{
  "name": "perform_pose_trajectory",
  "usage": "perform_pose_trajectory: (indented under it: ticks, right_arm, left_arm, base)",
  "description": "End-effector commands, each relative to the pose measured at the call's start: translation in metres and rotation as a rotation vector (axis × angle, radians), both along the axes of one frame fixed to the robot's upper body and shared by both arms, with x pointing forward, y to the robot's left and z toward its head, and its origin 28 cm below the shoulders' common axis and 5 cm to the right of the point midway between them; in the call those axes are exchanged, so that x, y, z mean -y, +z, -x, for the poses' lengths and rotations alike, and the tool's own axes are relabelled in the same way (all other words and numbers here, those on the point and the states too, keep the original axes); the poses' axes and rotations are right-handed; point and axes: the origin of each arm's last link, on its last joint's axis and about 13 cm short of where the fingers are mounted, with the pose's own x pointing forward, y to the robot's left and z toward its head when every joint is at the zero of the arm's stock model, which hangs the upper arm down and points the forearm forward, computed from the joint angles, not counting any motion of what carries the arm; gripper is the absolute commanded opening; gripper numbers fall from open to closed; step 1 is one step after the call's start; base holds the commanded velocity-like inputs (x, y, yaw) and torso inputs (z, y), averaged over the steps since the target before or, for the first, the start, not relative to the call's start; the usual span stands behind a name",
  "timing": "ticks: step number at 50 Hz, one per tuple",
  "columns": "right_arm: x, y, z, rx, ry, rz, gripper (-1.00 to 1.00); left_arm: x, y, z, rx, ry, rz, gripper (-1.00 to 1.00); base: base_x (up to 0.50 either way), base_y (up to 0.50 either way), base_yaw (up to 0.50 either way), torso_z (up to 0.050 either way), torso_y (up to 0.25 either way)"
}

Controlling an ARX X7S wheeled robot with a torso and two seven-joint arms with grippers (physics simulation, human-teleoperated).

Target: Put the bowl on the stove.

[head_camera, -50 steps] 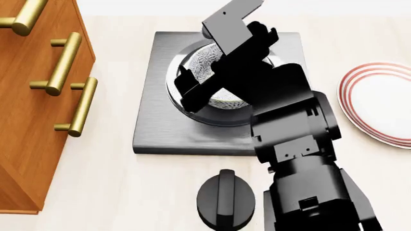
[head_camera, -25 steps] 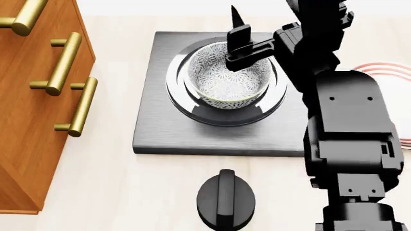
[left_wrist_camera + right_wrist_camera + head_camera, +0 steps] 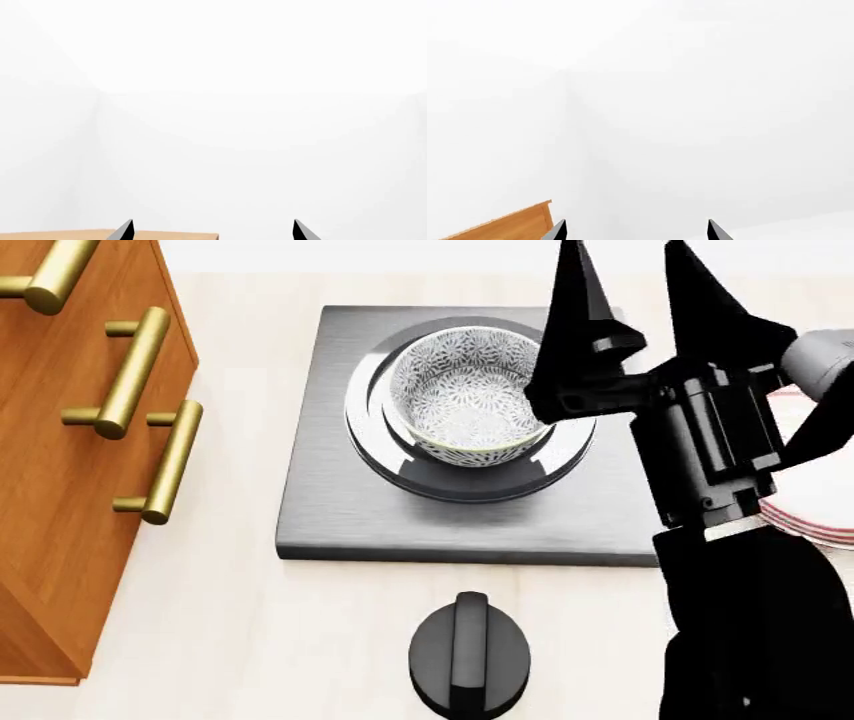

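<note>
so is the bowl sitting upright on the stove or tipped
Upright. In the head view the bowl rests centred on the stove burner, its rim level and its inside facing up. The right gripper is open, not holding it.

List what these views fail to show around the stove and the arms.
- Plate: head view, mostly behind the right gripper and arm.
- Stove: its right edge hidden by that arm.
- Left gripper: only fingertips, cut by the left wrist view's edge.
- Cabinet: cropped at the head view's edge.
</note>
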Motion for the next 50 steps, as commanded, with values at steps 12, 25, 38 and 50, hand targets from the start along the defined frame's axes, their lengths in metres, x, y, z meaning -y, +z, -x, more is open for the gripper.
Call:
perform_pose_trajectory:
  ticks: [12, 25, 38, 50]
  right_arm:
    - [0.004, -0.039, 0.030, 0.083, 0.034, -0.372, 1.00]
    - [0.007, -0.055, 0.047, 0.184, -0.031, -0.380, 1.00]
    - [0.007, -0.056, 0.069, 0.288, -0.015, -0.372, 1.00]
    - [0.001, -0.036, 0.084, 0.396, 0.049, -0.348, 1.00]
  left_arm:
    - [-0.001, 0.001, 0.000, 0.002, 0.022, -0.003, 1.00]
    - [-0.001, 0.001, 0.000, 0.001, 0.023, -0.002, 1.00]
    - [-0.001, 0.000, 0.000, -0.002, 0.020, -0.004, 1.00]
    - [0.000, -0.001, -0.001, -0.004, 0.017, -0.006, 1.00]
  base:
    - [0.00, 0.00, 0.00, 0.000, 0.000]
    - [0.00, 0.00, 0.00, 0.000, 0.000]
    - [0.00, 0.00, 0.00, 0.000, 0.000]
    - [0.00, 0.00, 0.00, 0.000, 0.000]
